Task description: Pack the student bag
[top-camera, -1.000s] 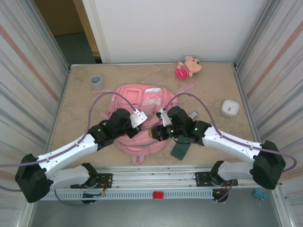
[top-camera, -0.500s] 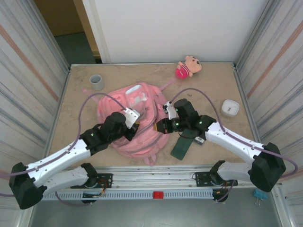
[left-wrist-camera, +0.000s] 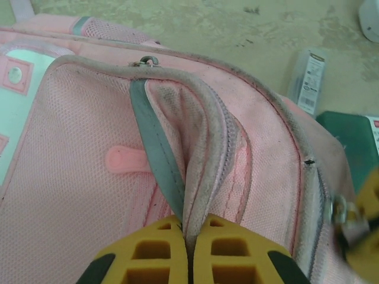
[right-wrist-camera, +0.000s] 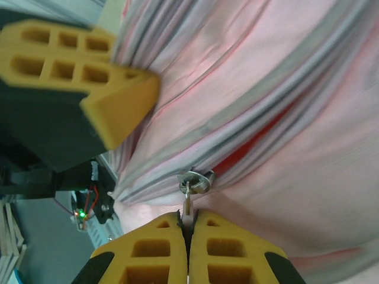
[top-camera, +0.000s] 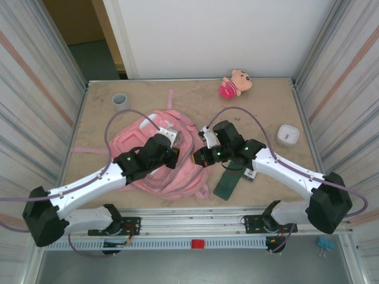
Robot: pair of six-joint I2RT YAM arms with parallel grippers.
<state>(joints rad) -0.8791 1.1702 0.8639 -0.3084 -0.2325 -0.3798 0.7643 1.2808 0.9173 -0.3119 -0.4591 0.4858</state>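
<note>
Seemingly, left pincer [left-wrist-camera: 188, 228], right pincer [right-wrist-camera: 188, 218] pinching student bag [top-camera: 177, 183]

A white wall [top-camera: 225, 35] is closing off the far side of the beige, mottled table [top-camera: 278, 112]. A striped left panel [top-camera: 35, 89] and right panel [top-camera: 343, 71] are flanking it. At far left, a doorway [top-camera: 89, 35] is opening onto a dimmer room. Even light is falling everywhere.
</note>
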